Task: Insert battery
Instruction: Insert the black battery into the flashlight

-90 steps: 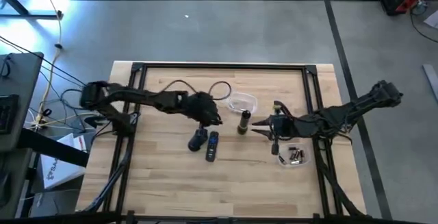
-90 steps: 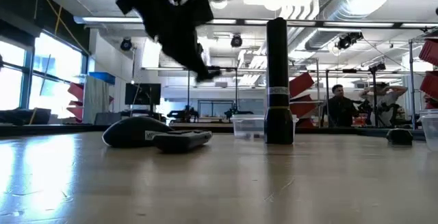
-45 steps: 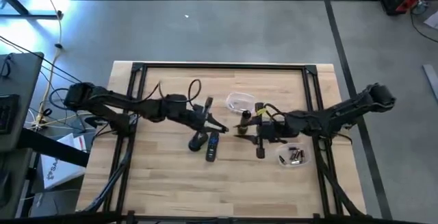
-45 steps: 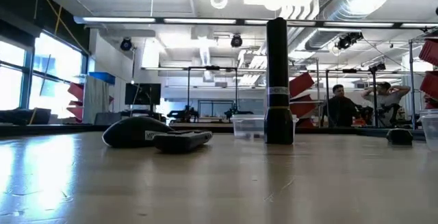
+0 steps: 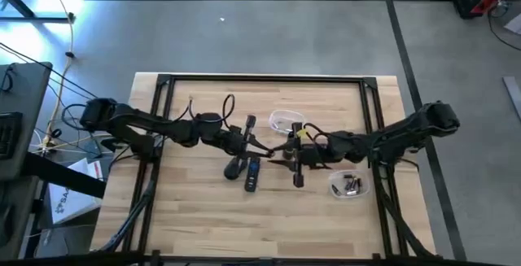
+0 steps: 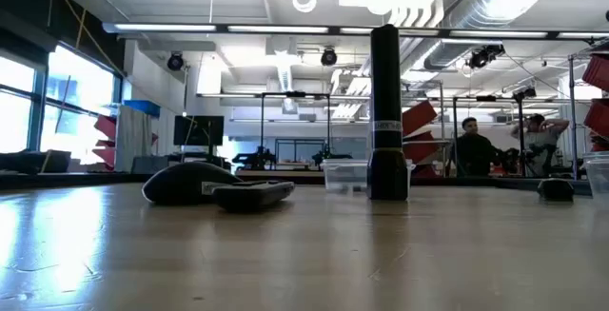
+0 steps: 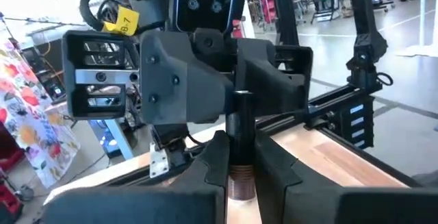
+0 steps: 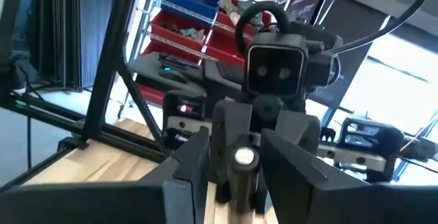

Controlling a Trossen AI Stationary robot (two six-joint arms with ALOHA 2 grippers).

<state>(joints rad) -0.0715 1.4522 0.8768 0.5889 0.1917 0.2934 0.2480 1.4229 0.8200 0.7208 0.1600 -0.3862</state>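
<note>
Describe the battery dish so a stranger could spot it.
On the wooden table, look to its right side, beside the right arm. The small clear dish there holds loose batteries; the other clear container sits nearer the middle.

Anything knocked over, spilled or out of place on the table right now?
Nothing stands out. The flashlight stands upright, the remote and mouse lie flat side by side, and all but one of the batteries stay inside their clear dish. The left gripper and right gripper meet nose to nose in mid-air.
</note>
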